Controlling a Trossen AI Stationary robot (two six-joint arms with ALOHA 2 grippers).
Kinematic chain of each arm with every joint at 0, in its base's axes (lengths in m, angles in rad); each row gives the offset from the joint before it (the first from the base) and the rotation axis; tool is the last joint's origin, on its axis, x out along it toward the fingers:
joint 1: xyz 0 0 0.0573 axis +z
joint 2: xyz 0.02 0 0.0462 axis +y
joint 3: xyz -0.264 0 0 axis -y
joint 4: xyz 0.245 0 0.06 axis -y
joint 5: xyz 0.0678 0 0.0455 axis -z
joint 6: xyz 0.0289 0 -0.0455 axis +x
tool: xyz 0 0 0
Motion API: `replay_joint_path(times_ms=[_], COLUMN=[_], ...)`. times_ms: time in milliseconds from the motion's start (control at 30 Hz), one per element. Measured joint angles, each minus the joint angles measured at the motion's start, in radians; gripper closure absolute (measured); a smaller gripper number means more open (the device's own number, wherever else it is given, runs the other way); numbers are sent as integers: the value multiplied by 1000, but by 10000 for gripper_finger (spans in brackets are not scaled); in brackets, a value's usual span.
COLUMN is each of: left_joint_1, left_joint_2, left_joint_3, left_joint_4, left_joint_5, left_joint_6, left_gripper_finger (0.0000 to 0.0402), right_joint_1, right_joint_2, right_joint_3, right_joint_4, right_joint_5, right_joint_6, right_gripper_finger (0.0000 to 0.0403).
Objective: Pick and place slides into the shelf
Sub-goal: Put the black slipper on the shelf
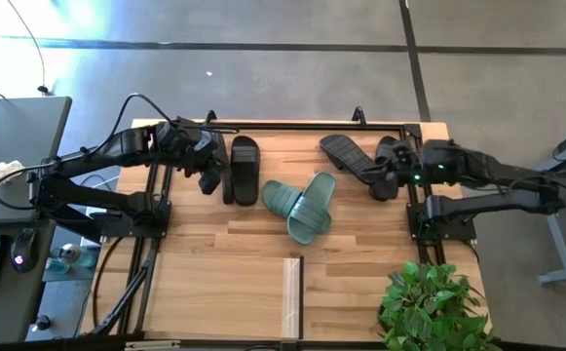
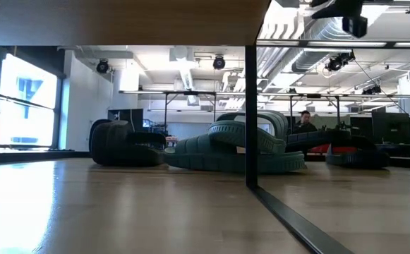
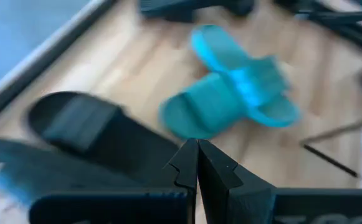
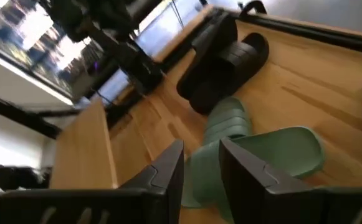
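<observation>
right fingers (image 4: 199,165) stand partly apart and empty at frame right of the high view, green slides (image 1: 302,205) crossed at centre just left of them, long axes diagonal, right arm nearer; left fingers (image 3: 197,163) pressed together, empty

We look straight down overhead and level at tabletop height; both share the crossed sage-green rubber slides (image 1: 302,205).

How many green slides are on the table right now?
2. One green slide lies flat mid-table; the other lies tilted across it, the two overlapping. None looks hidden elsewhere, though the arms cover some of the table.
</observation>
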Motion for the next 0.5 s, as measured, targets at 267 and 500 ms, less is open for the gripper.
replay_joint_path(times_ms=[267, 500], left_joint_1=[1, 0], left_joint_2=[48, 135], left_joint_3=[-2, -89], left_joint_4=[-263, -314], left_joint_5=[-369, -352], left_joint_6=[6, -5], left_gripper_finger=[394, 315], right_joint_1=[-43, -47], right_joint_2=[81, 82], right_joint_3=[73, 51], right_joint_4=[-42, -45], right_joint_5=[7, 8], right_joint_6=[-109, -104], right_gripper_finger=[311, 311])
